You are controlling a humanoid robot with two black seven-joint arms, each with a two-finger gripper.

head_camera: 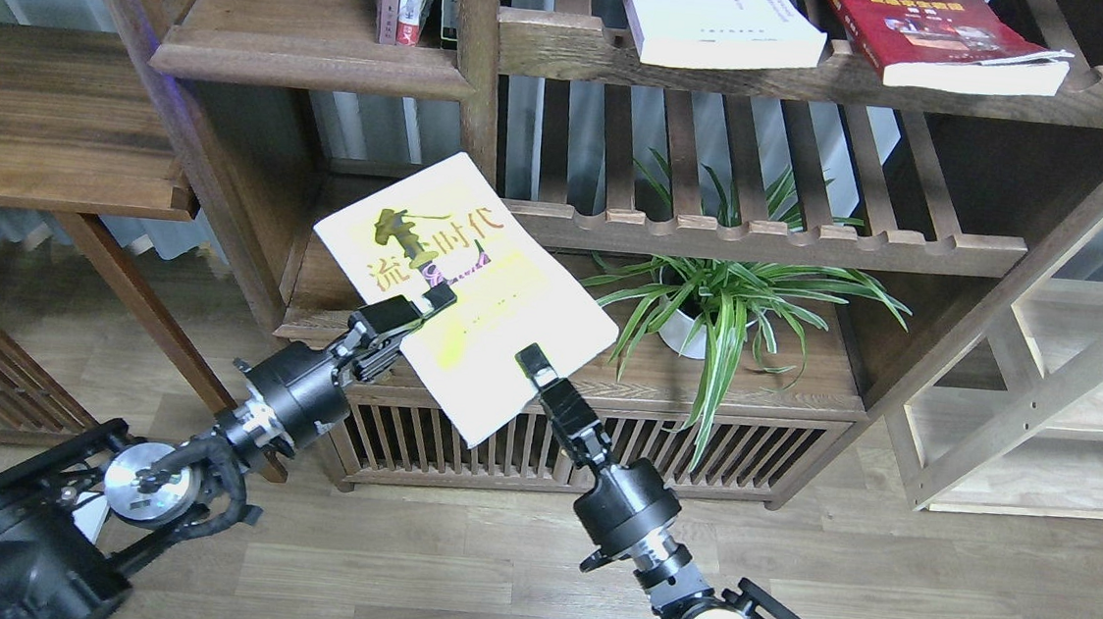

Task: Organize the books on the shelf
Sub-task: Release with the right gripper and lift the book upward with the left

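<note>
Mid-carry: left gripper (434, 298) clamps yellow-green book (464, 293); right gripper (533, 359) open. Next: lift to shelf (310, 59).

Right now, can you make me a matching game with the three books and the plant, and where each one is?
Things:
1. yellow-green book
2. white book
3. red book
4. potted plant

Places:
A. lying on the top slatted rack, far right
B. held in the air by the left gripper
C. standing on the low board under the slatted racks
D. lying on the top slatted rack, left of another book

Pairs: 1-B, 2-D, 3-A, 4-C
</note>
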